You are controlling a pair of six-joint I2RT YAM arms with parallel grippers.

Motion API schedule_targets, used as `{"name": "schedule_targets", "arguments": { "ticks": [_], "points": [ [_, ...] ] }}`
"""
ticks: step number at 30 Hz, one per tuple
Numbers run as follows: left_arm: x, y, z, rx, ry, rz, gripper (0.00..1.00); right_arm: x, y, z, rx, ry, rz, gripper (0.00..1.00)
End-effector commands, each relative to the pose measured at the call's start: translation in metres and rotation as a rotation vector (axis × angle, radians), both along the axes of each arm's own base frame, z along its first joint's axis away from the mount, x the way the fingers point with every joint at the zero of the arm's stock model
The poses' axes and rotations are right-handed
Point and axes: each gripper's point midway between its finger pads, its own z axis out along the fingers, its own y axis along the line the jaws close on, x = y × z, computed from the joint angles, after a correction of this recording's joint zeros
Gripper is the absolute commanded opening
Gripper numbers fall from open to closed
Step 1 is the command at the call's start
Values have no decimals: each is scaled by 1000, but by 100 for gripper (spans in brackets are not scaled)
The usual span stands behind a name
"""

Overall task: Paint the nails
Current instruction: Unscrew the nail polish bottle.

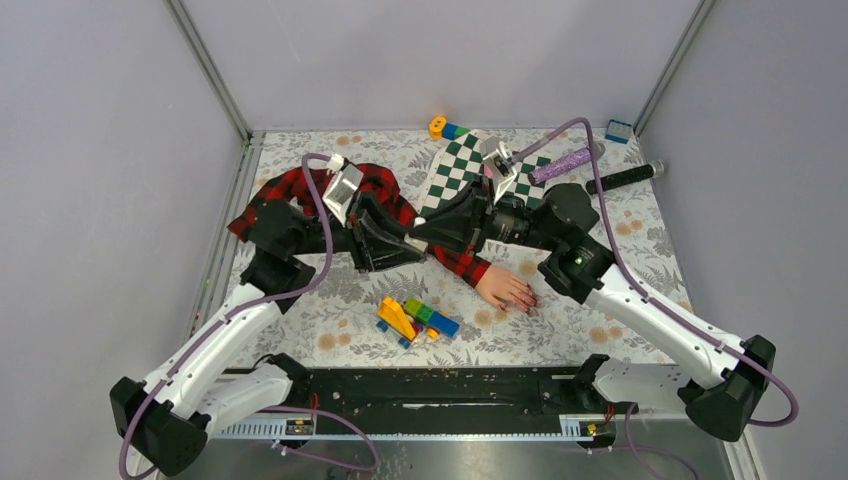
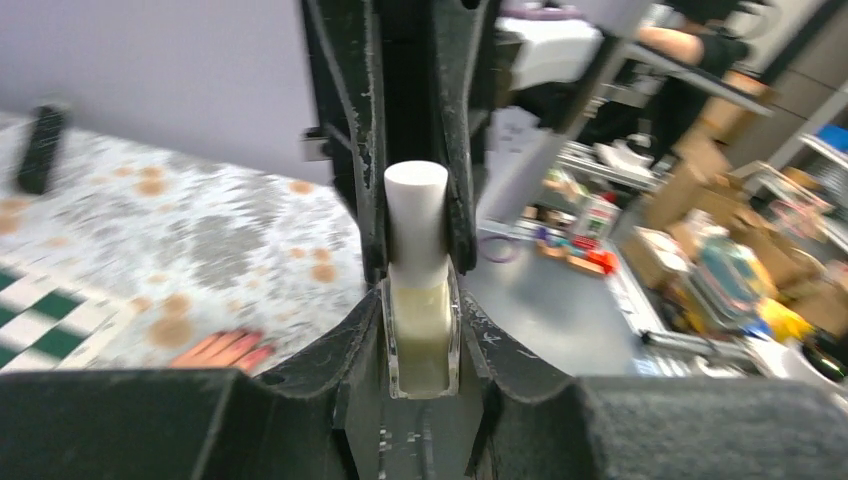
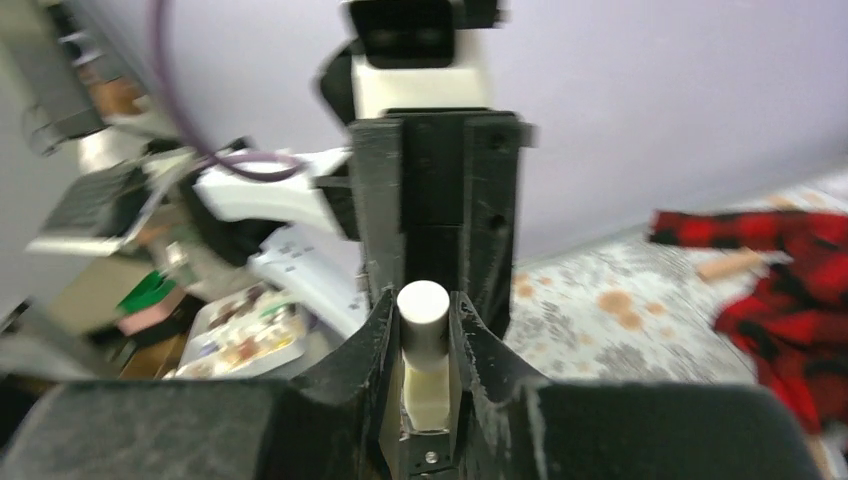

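The left claw [image 2: 420,300] is clamped on the small pale bottle [image 2: 421,345]. The right claw [image 3: 423,300] pinches its white cap [image 3: 423,330], and the two meet above the plaid sleeve [image 1: 455,260]. The nails [image 1: 525,300] lie on the counter [image 1: 620,240], near the bottle but apart from it. Even held upright, the bottle could spill onto the sleeve once the cap loosens, or twist in a weak grip.

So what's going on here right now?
The left arm's fingers clamp the small pale bottle by its body, and the right arm's fingers are closed around its white cap, which is on the bottle. The mannequin hand lies on the table nearby, nothing at its nails yet.
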Motion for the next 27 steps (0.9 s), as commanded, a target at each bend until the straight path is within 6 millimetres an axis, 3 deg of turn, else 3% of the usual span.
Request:
{"name": "schedule_targets", "arguments": {
  "ticks": [1, 5, 8, 9, 12, 14, 15, 16, 19, 24, 27],
  "points": [
    [-60, 9, 23, -64, -148, -335, 0, -89, -13, 43, 108, -202, 469, 0],
    [-62, 10, 24, -66, -141, -345, 0, -98, -16, 51, 133, -196, 527, 0],
    [-57, 7, 24, -56, -134, -313, 0, -85, -13, 52, 130, -178, 432, 0],
    [-53, 6, 23, -49, -133, -291, 5, -78, -12, 50, 120, -166, 381, 0],
    [-38, 3, 15, -1, -130, -189, 43, -57, -13, 43, 89, -138, 231, 0],
    [-28, 3, 11, 30, -151, -121, 61, -48, -17, 44, 90, -132, 151, 0],
    [-24, 4, 9, 41, -152, -91, 86, -43, -19, 43, 86, -123, 114, 0],
    [-19, 4, 8, 51, -150, -58, 97, -39, -21, 43, 84, -119, 80, 0],
    [-4, 6, 4, 78, -163, 39, 99, -16, -28, 39, 70, -79, -68, 0],
    [35, 23, -1, 116, -197, 338, 99, 42, -49, 17, 5, 44, -449, 0],
    [53, 34, 2, 115, -202, 502, 99, 61, -56, 8, -23, 93, -626, 0]
  ]
}}
